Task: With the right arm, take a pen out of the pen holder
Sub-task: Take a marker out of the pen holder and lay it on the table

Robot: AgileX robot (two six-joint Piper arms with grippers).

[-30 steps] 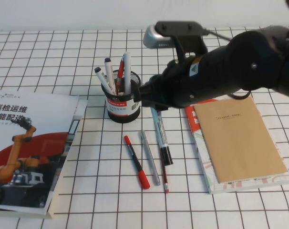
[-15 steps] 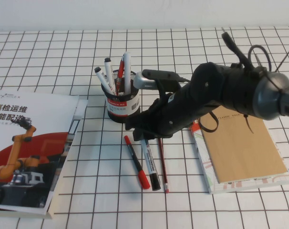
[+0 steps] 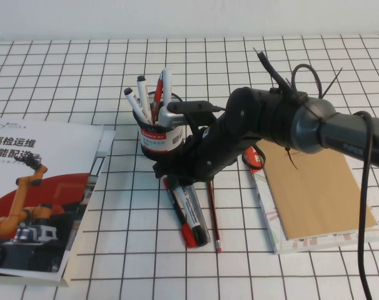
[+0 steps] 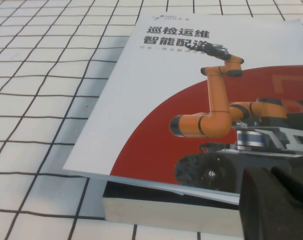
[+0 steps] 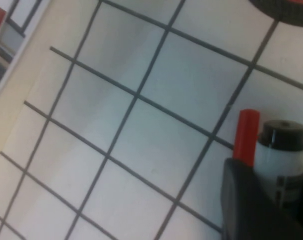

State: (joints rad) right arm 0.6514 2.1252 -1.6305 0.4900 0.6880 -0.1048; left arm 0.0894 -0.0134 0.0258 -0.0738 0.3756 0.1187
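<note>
Right arm [image 3: 271, 122] is stretched leftward and down, right gripper [image 3: 177, 170] clamped on marker [image 3: 191, 209]; left gripper [image 4: 277, 202] is seen only in its own wrist view.

Left gripper [image 4: 279, 207] and right gripper [image 5: 279, 175], both edge-cropped

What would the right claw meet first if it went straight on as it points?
Probably the gridded table, beside the red pen; the right claw grips a marker. The left claw sits by the book.
</note>
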